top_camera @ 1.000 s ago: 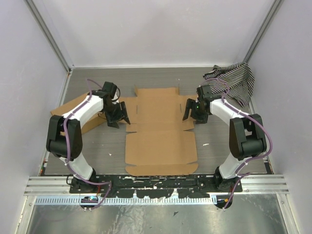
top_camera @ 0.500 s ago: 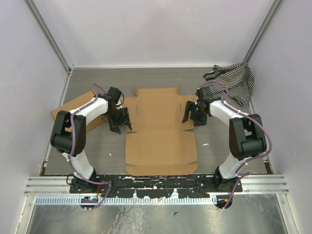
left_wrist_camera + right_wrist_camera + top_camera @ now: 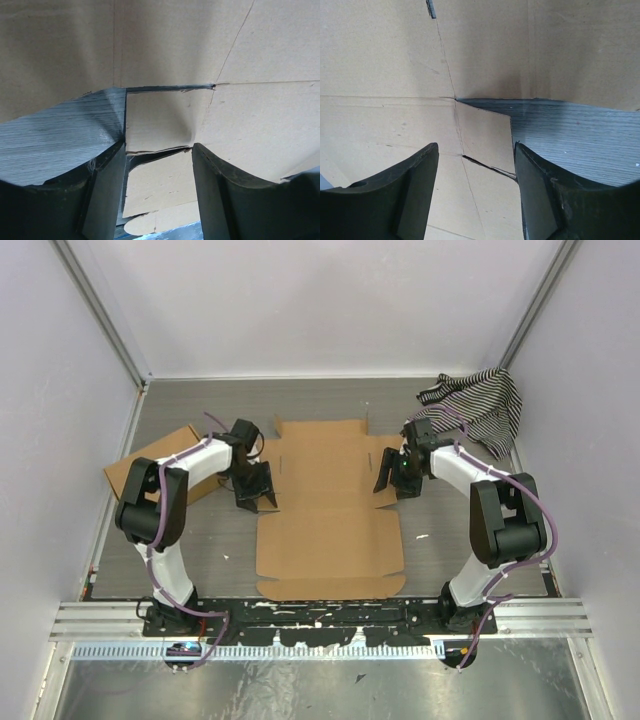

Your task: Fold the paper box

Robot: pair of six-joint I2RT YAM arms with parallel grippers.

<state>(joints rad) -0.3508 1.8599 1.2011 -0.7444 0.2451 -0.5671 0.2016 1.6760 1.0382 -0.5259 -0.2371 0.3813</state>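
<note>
The paper box (image 3: 330, 530) lies unfolded and flat in the middle of the grey wood-grain table (image 3: 215, 545), its long panels running from near the arms' bases toward the back wall (image 3: 300, 300). Pale walls close in three sides, with slanting metal posts (image 3: 100, 310) in the corners.

The left gripper (image 3: 256, 490) hangs at the sheet's left edge and the right gripper (image 3: 390, 475) at its right edge. Each has its fingers spread apart over a small side flap (nothing is pinched between them, as far as the wrist views show).

A blockier cardboard box (image 3: 140, 465) sits by the left wall, and a striped cloth (image 3: 485, 410) is bunched in the far right corner.
</note>
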